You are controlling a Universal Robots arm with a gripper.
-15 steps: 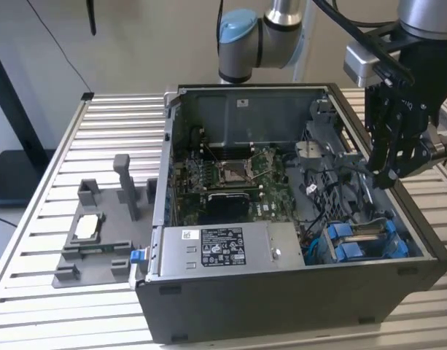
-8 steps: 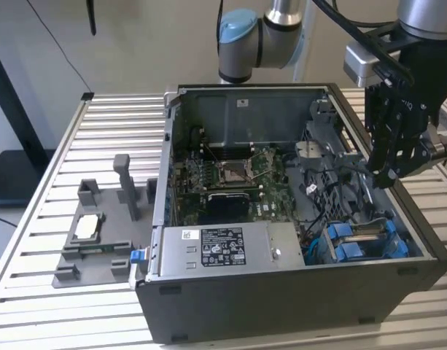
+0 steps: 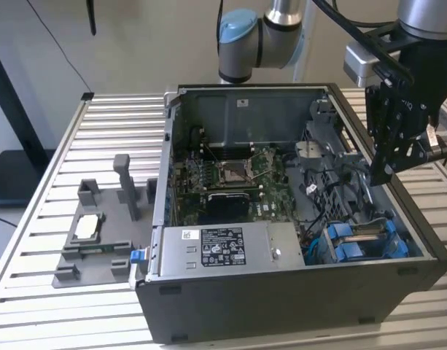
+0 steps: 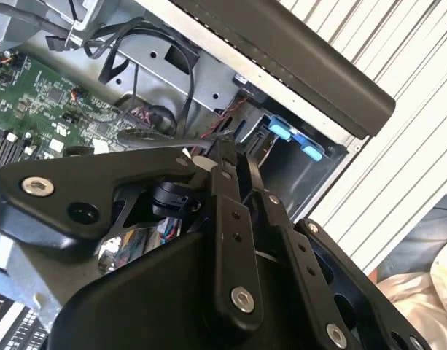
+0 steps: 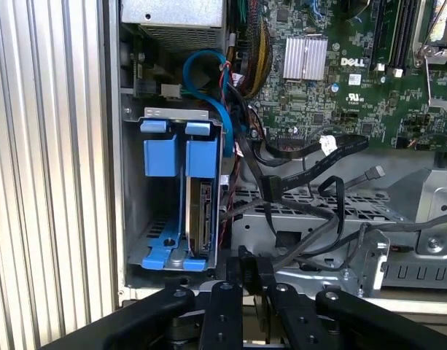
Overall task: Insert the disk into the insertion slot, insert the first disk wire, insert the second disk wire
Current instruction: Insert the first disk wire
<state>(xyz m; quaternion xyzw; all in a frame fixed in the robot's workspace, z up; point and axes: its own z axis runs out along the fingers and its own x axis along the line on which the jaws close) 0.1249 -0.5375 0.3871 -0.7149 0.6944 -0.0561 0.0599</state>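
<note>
I see one slatted metal table [image 3: 121, 117] carrying one open black computer case [image 3: 281, 299], with one arm [image 3: 259, 36] reaching over it from behind. Inside the case lies one green motherboard [image 3: 270, 182] with one square processor socket [image 3: 234, 173], and along the front wall sits one grey power-supply box [image 3: 216, 248]. On the exterior view's left, beside the case, I have one grey fixture tray [image 3: 70, 266]. The insertion slot [image 5: 176, 113] sits in the case corner on the exterior view's right; in the first wrist view I count two blue carrier handles [image 5: 159, 149] side by side at its mouth. The disk [image 5: 205, 219] stands on edge inside the slot, under the handle nearer the motherboard. The gripper [image 3: 383, 175] hangs over the case's edge just beside the slot, among a tangle of black cables [image 5: 311, 149]; whether the claw is apart, together or clamped on a wire I cannot tell. One blue cable [image 5: 208, 80] loops above the slot
</note>
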